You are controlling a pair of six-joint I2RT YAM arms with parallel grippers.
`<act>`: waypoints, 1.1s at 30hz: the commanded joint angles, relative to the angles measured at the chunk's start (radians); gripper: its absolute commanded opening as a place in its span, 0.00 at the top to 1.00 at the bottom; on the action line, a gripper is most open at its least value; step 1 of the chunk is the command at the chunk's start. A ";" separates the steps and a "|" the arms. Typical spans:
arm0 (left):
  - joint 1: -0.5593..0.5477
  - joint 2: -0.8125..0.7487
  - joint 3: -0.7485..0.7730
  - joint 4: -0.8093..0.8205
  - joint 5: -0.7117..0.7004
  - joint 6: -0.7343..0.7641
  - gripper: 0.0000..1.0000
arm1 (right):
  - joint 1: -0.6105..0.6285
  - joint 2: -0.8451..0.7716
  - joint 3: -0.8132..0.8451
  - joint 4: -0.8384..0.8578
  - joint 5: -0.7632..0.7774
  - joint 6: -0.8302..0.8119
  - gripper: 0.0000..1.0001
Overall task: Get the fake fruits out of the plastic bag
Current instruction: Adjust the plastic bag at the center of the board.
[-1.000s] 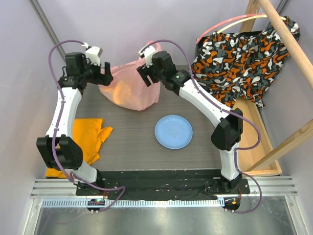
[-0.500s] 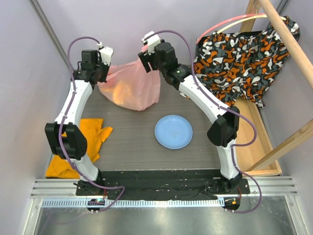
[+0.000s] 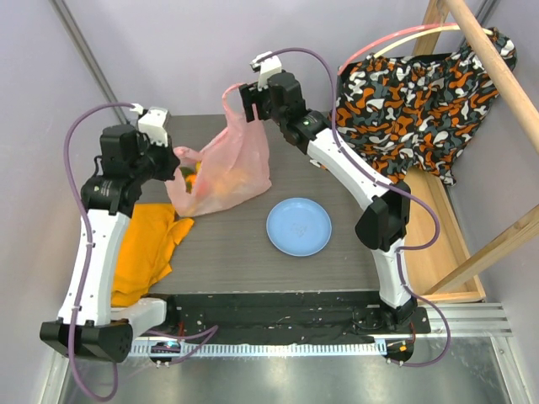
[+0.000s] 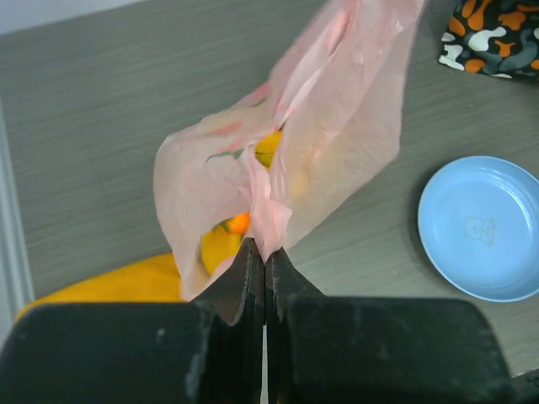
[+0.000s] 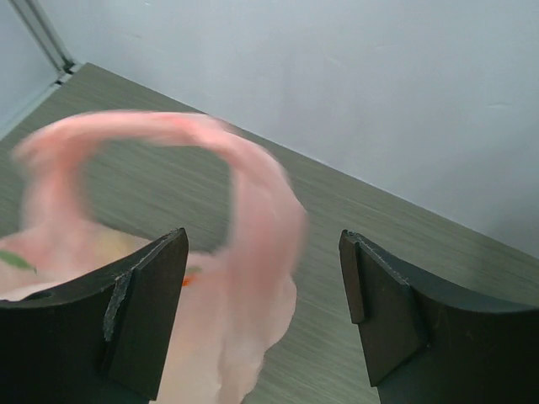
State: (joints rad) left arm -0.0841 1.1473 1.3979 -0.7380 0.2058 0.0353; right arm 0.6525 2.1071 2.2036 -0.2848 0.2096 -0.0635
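The pink plastic bag [image 3: 227,168] is stretched over the far middle of the table. My left gripper [image 3: 174,160] is shut on a fold of the bag's edge [image 4: 268,236], pinched between the jaws at its left side. The fake fruits show through the film and at the bag's mouth: a yellow one [image 4: 268,148], a small orange one [image 4: 238,223], and green and orange at the opening [image 3: 194,178]. My right gripper [image 3: 248,97] stands open at the far end. A blurred handle loop [image 5: 257,202] passes between its spread fingers without being gripped.
A round light-blue plate [image 3: 298,226] lies to the right of the bag. An orange cloth [image 3: 147,244] lies under the left arm at the table's left. Patterned orange-black-white fabric [image 3: 421,93] hangs on a wooden frame at the far right. Purple walls close the back and left.
My left gripper has shut on the bag's edge and pulled it toward the near side. My right gripper moved farther back to the handle loop, still open.
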 commanded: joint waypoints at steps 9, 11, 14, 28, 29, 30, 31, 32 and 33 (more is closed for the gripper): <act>0.000 0.100 -0.057 0.026 0.060 -0.098 1.00 | 0.016 -0.193 -0.091 -0.031 -0.280 0.226 0.21; 0.000 0.100 -0.056 0.025 0.058 -0.100 1.00 | 0.016 -0.200 -0.104 -0.022 -0.324 0.223 0.21; 0.000 0.095 -0.056 0.023 0.049 -0.098 1.00 | 0.019 -0.191 -0.087 -0.016 -0.415 0.218 0.18; 0.000 0.092 -0.040 0.020 0.044 -0.095 1.00 | 0.079 -0.246 -0.147 -0.043 -0.449 0.166 0.14; 0.001 0.089 -0.040 0.022 0.043 -0.094 1.00 | 0.087 -0.234 -0.137 -0.051 -0.419 0.151 0.14; 0.001 0.088 -0.042 0.025 0.041 -0.094 1.00 | 0.099 -0.222 -0.125 -0.054 -0.388 0.146 0.15; 0.001 0.088 -0.045 0.023 0.038 -0.091 1.00 | 0.104 -0.193 -0.101 -0.057 -0.360 0.146 0.17; 0.001 0.086 -0.043 0.022 0.035 -0.087 1.00 | 0.104 -0.176 -0.085 -0.054 -0.310 0.146 0.18; 0.000 0.085 -0.042 0.022 0.037 -0.083 1.00 | 0.105 -0.162 -0.070 -0.053 -0.290 0.148 0.19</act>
State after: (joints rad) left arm -0.0841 1.2648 1.3197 -0.7380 0.2390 -0.0494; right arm 0.7368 1.9308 2.0590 -0.3531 -0.2012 0.1074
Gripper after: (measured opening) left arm 0.018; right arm 0.829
